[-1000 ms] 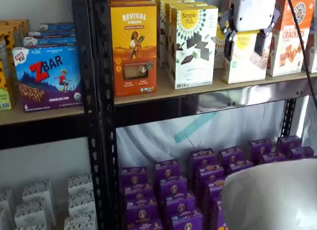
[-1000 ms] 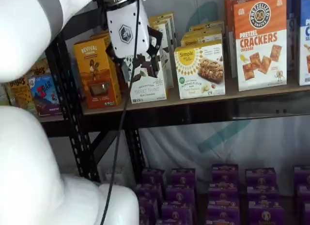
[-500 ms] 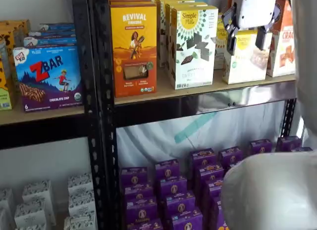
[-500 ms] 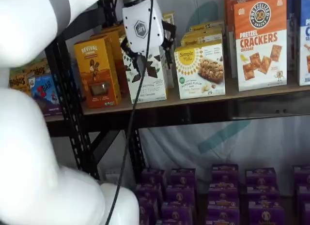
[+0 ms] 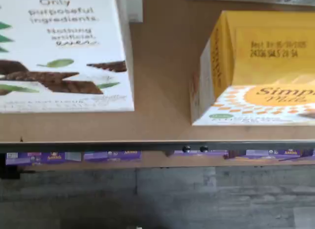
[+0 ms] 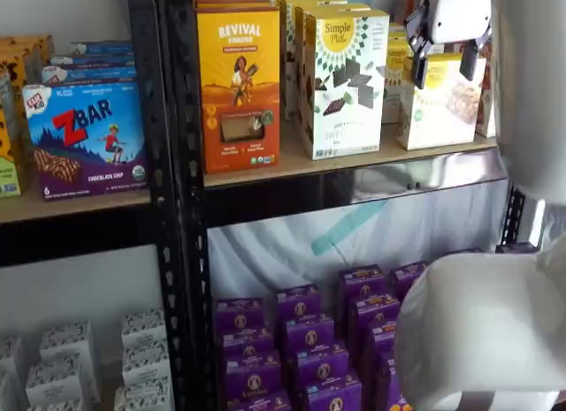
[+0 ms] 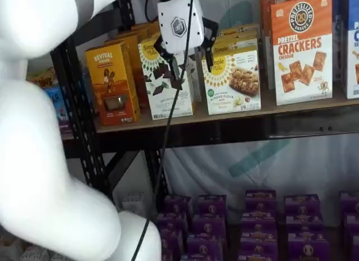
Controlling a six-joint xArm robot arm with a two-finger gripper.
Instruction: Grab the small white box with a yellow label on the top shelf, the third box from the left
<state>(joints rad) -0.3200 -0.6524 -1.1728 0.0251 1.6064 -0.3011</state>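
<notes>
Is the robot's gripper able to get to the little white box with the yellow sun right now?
Probably yes. The gripper is open, in front of the small white box on the top shelf, and nothing blocks the box's front.

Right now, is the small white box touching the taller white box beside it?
Apart. The wrist view shows bare shelf board between the small white box and the taller white box.

Lighting even and fairly bright, no hard shadows. Metal front rail of the top shelf (image 6: 424, 177) throws a glare streak. All views soft, low-res; wrist view blurriest, box print smeared. White arm (image 7: 33, 132) near-overexposed, out of focus.
</notes>
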